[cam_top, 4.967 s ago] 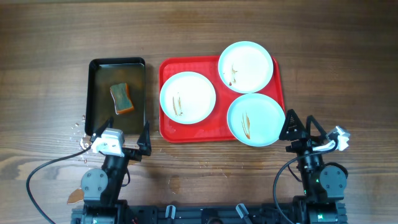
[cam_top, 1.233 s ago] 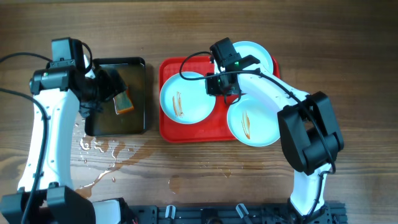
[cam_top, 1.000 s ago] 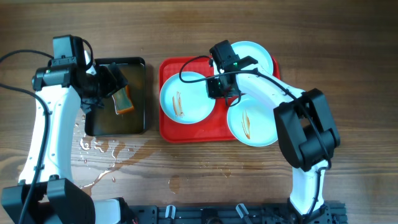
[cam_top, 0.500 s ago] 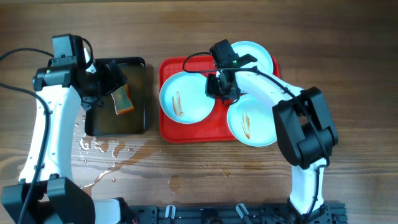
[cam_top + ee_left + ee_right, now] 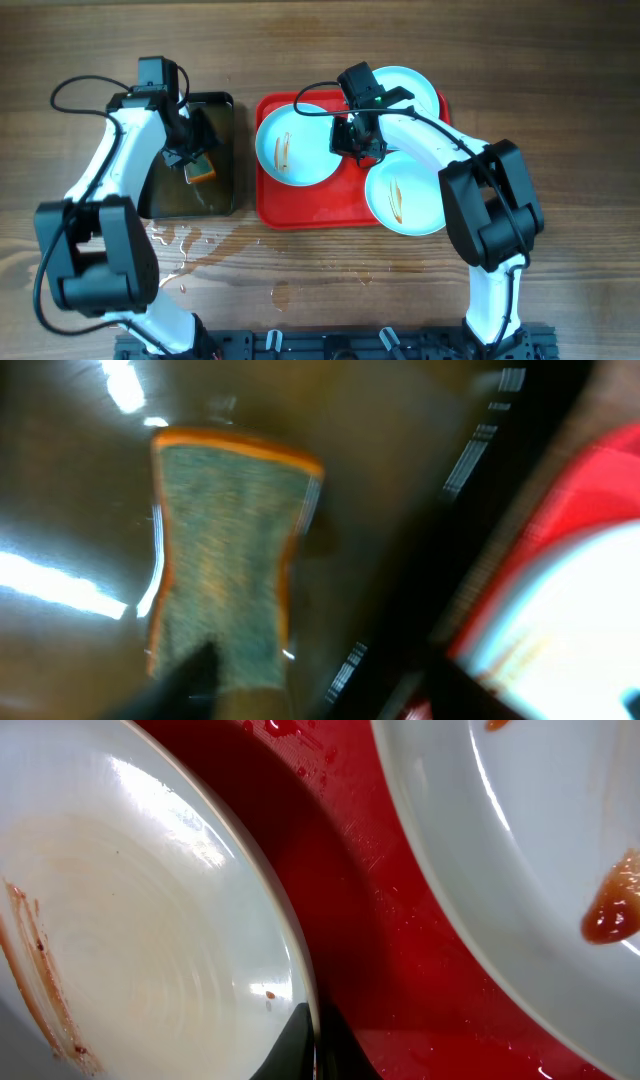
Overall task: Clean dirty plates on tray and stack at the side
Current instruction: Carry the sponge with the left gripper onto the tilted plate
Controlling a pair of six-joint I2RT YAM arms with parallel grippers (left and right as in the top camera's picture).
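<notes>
Three pale dirty plates lie on the red tray [image 5: 270,205]. The left plate [image 5: 290,150] [image 5: 130,920] has brown smears and stands tilted, its right edge raised. My right gripper [image 5: 351,140] [image 5: 315,1045] is shut on that plate's rim. A second plate [image 5: 408,192] lies at the front right, and a third [image 5: 405,90] [image 5: 520,820] at the back is partly under my right arm. My left gripper [image 5: 190,158] [image 5: 300,678] is down over the green-and-orange sponge [image 5: 203,172] [image 5: 225,560]. Its jaws stand apart, one over the sponge's near end and one over the black tray's right rim, and this view is blurred.
The sponge sits in a black tray [image 5: 190,200] of brownish water, left of the red tray. Water is spilled on the wooden table [image 5: 170,250] in front of the black tray. My left arm arches over the table's left side.
My left arm swung in and came down over the sponge, its jaws narrowing. My right gripper closed on the left plate's rim and that plate tipped up.
</notes>
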